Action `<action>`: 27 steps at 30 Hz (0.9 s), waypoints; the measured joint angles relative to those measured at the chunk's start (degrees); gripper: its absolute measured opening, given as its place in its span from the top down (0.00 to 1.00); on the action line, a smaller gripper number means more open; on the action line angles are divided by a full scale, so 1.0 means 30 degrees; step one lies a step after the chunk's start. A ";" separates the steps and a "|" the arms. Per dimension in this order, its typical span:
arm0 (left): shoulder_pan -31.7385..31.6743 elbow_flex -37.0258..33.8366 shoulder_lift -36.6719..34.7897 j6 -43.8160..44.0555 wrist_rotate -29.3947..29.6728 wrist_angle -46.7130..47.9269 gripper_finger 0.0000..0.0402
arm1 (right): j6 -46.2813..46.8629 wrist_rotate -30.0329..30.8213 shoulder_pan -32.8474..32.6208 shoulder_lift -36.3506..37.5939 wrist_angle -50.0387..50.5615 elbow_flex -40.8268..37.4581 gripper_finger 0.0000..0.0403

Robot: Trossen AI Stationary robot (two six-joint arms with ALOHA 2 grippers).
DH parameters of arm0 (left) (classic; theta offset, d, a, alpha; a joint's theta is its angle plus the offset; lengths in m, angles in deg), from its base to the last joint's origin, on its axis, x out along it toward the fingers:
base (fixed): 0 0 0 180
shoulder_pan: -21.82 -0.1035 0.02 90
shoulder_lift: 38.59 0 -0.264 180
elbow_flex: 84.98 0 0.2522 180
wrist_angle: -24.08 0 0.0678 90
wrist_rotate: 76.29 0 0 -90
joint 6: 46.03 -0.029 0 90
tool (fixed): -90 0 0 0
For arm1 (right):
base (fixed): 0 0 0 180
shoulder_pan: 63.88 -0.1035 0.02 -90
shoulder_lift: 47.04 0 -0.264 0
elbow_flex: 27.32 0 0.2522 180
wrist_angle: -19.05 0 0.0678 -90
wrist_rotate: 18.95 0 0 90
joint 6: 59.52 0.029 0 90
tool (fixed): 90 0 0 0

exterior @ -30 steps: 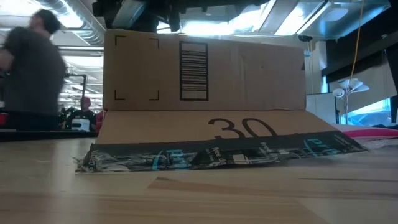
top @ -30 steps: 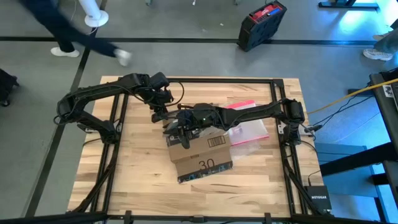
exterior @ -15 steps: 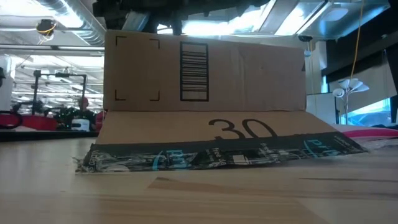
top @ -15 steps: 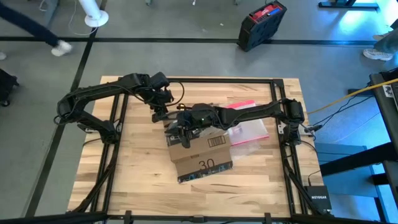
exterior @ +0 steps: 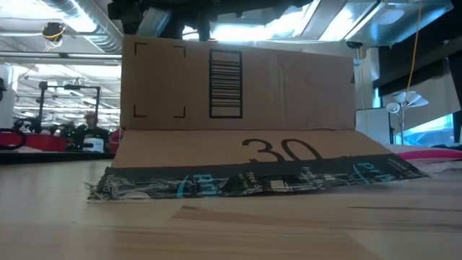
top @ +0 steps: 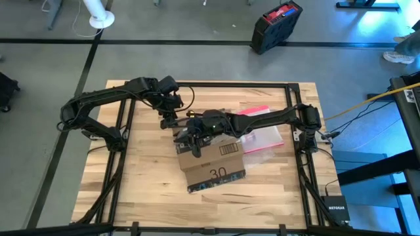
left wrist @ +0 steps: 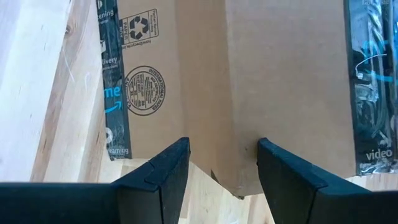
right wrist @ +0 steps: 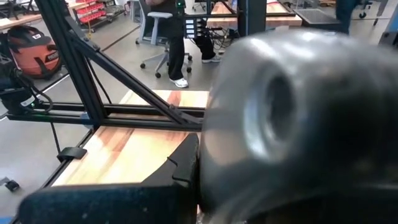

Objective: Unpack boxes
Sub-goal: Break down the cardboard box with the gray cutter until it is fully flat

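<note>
The box is lying in the middle of the tabletop. The left hand is standing open over its far flap, probably to lift it. The right hand is held in the air above the box; I cannot tell its grip.
</note>
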 joint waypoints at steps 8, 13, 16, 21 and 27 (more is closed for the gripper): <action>0.0001 0.0000 0.0007 0.0073 0.0007 0.0000 0.56 | -0.0058 0.0263 0.0015 0.0000 -0.0167 0.0000 0.82; 0.0001 0.0000 0.0007 0.0073 0.0007 0.0000 0.56 | -0.0045 0.0305 0.0015 0.0000 -0.0292 0.0000 0.82; 0.0001 0.0000 0.0007 0.0073 0.0001 -0.0007 0.56 | -0.0051 0.0310 0.0015 -0.0007 -0.0439 0.0000 0.82; 0.0001 0.0000 0.0007 0.0109 0.0000 -0.0011 0.56 | -0.0044 0.0508 0.0015 -0.0007 -0.0622 0.0000 0.82; 0.0001 0.0000 0.0007 0.0197 0.0000 -0.0007 0.56 | -0.0122 0.0538 0.0015 -0.0172 0.0115 0.0000 0.82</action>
